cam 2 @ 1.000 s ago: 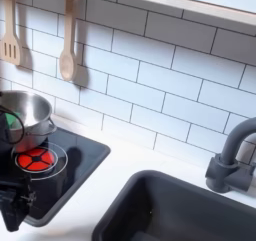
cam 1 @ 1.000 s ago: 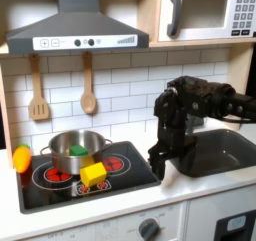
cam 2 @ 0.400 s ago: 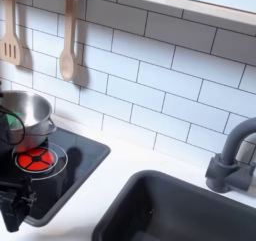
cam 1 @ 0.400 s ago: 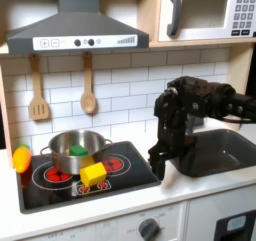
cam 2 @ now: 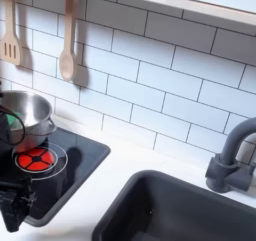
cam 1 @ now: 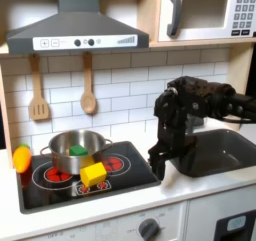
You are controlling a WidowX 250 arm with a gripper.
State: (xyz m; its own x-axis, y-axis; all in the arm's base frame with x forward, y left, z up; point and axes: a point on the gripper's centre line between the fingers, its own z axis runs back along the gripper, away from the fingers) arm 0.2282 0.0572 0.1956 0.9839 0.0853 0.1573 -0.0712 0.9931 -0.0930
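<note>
In the first exterior view my gripper hangs point-down from the black arm, over the white counter between the stove's right edge and the sink. Nothing shows between its fingers, and the picture is too coarse to tell whether they are open or shut. The nearest loose thing is a yellow block on the black stove top, well apart to the first exterior view's left. Behind the block stands a silver pot with a green item inside.
A dark sink lies right of the gripper, with a grey faucet behind it. A wooden spatula and spoon hang on the tiled wall. An orange-yellow item sits at the stove's left edge.
</note>
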